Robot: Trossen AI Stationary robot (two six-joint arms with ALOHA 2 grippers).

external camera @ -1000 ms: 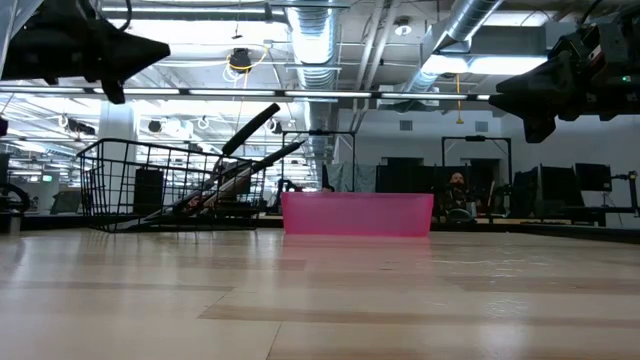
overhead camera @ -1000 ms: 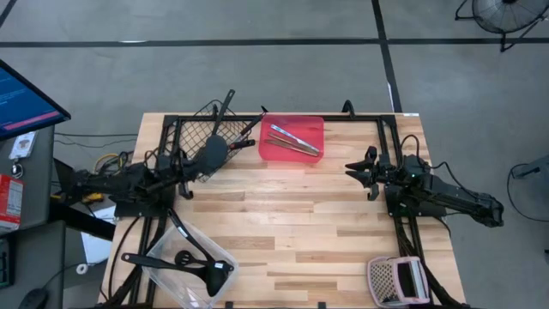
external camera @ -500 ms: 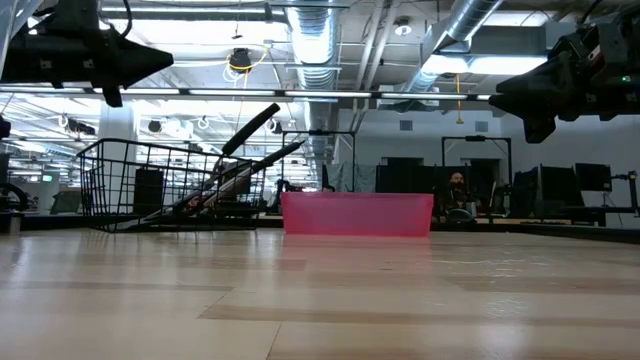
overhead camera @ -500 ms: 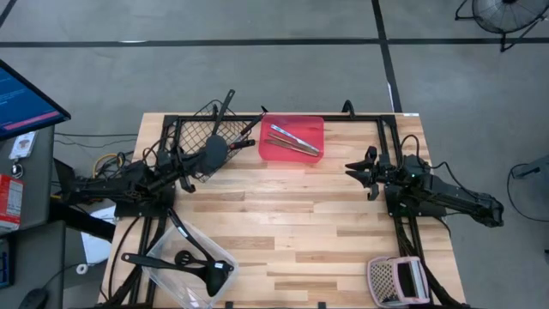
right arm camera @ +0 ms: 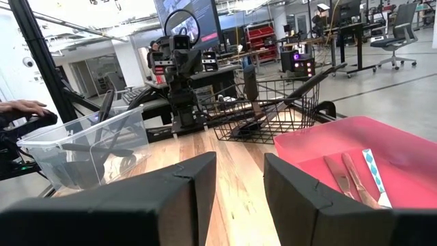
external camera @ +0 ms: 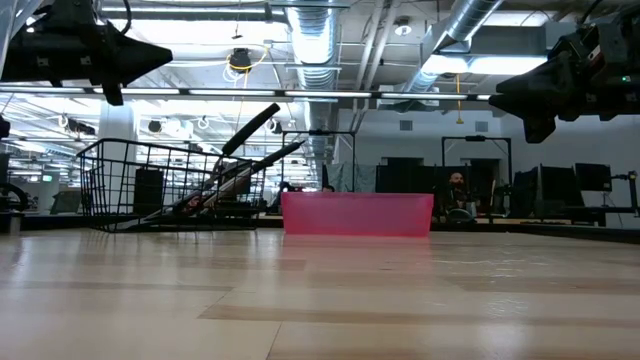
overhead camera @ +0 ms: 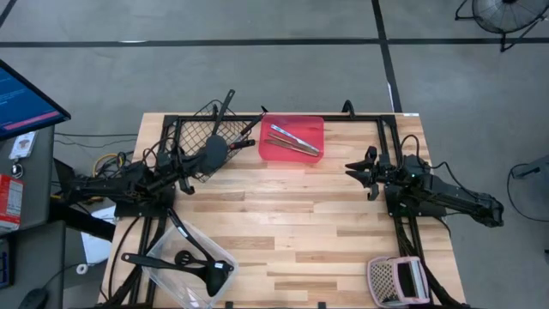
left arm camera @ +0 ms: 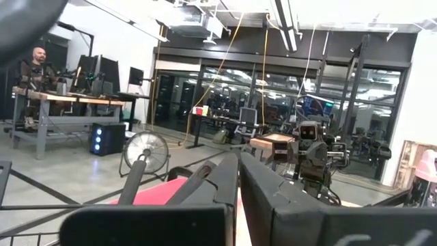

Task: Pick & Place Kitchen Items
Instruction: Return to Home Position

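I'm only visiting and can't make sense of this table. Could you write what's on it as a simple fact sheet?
left gripper: shut, holding nothing, raised over the table's left side near the wire basket
right gripper: open, holding nothing, raised over the right side
red tray: far edge, middle; slim metal cutlery lies in it
wire basket: far left, beside the tray; black utensils poke out of it
clear tub: near-left corner; black long-handled tools inside
pinkish mesh item: near-right corner
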